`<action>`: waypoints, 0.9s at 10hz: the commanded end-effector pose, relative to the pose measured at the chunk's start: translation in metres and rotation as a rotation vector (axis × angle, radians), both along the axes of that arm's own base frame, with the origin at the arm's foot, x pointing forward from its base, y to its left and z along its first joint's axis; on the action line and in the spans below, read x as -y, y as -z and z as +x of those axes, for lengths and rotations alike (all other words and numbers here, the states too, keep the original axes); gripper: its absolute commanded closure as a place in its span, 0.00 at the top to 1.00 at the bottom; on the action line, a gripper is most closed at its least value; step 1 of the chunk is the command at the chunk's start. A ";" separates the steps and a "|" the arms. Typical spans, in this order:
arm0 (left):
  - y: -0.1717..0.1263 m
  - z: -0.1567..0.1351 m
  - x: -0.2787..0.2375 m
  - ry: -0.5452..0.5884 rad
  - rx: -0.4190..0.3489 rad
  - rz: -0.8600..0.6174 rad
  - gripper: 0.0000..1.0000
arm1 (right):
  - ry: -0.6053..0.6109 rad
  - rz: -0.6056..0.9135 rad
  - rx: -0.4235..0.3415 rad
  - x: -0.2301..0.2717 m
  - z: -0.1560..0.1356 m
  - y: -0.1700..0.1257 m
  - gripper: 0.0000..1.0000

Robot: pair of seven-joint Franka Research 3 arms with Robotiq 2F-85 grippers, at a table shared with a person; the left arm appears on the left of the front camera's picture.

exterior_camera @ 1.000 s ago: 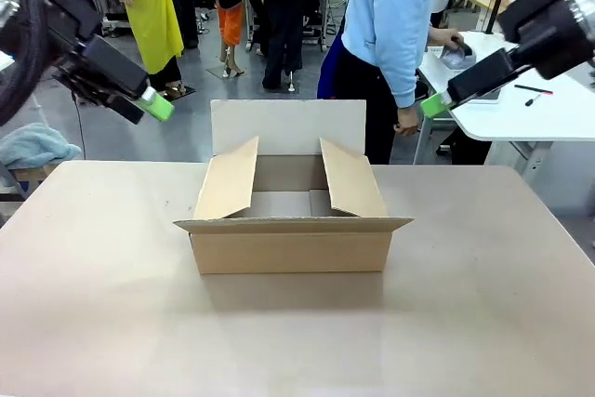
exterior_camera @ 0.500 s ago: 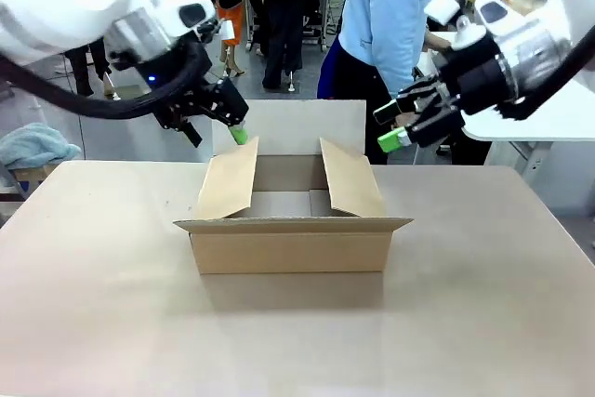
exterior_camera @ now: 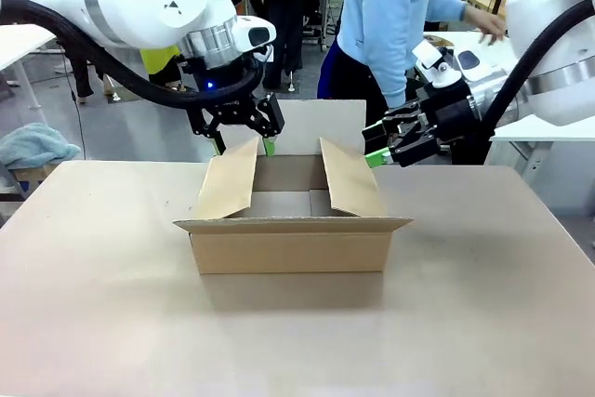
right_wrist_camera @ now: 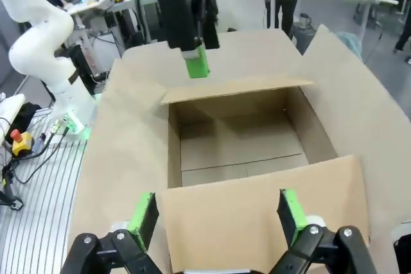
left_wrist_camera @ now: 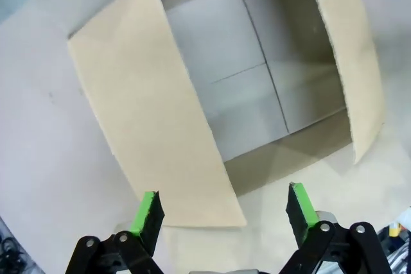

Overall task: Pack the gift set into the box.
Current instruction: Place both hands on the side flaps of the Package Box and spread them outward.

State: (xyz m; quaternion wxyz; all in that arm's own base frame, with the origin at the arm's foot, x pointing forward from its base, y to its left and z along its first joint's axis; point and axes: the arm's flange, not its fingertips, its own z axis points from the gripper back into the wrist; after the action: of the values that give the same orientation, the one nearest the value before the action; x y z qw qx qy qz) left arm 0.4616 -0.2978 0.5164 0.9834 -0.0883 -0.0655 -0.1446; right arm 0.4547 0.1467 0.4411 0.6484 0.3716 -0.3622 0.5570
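While both of your grippers hang open at the box (exterior_camera: 288, 246), none of the packing proper looks done. Your left gripper (exterior_camera: 244, 143) has its jaws spread wide and points down at the near end of the left flap (exterior_camera: 228, 181). Through its wrist camera that flap's near corner lies between the green pads, though whether either pad touches the cardboard is hard to tell. Your right gripper (exterior_camera: 384, 148) is spread just as wide, beside the nearer part of the right flap (exterior_camera: 351, 178), and its own camera looks down over that flap's edge between its fingers.

Both side flaps stand raised, the far flap (exterior_camera: 307, 125) is upright, and the near flap (exterior_camera: 293, 223) is folded outward. The box sits in the middle of the table (exterior_camera: 112, 313), and its floor is bare cardboard, so the gift set has yet to go in. By my reading, what is left is to hold the side flaps clear, lower the set in and close up.

At the far side a person (exterior_camera: 390, 25) in a light blue top stands with one hand (exterior_camera: 488, 20) reaching right over a white table (exterior_camera: 548, 113).
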 end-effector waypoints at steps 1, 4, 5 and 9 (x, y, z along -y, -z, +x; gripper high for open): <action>0.005 -0.001 0.003 0.003 -0.020 0.009 1.00 | -0.027 0.007 0.029 0.003 -0.012 -0.014 1.00; 0.049 0.042 0.035 -0.181 0.066 0.138 1.00 | -0.027 0.007 0.029 0.003 -0.012 -0.014 1.00; 0.059 0.050 0.040 -0.228 0.060 0.170 1.00 | -0.027 0.007 0.029 0.003 -0.012 -0.014 1.00; 0.077 0.063 0.037 -0.272 0.045 0.307 1.00 | -0.027 0.007 0.029 0.003 -0.012 -0.014 1.00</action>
State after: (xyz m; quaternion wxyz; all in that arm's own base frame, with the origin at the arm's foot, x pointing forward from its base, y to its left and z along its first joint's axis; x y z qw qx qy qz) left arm 0.5224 -0.3311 0.4336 0.9957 0.0391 -0.0776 -0.0321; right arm 0.4461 0.1446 0.4559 0.6374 0.3731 -0.3668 0.5657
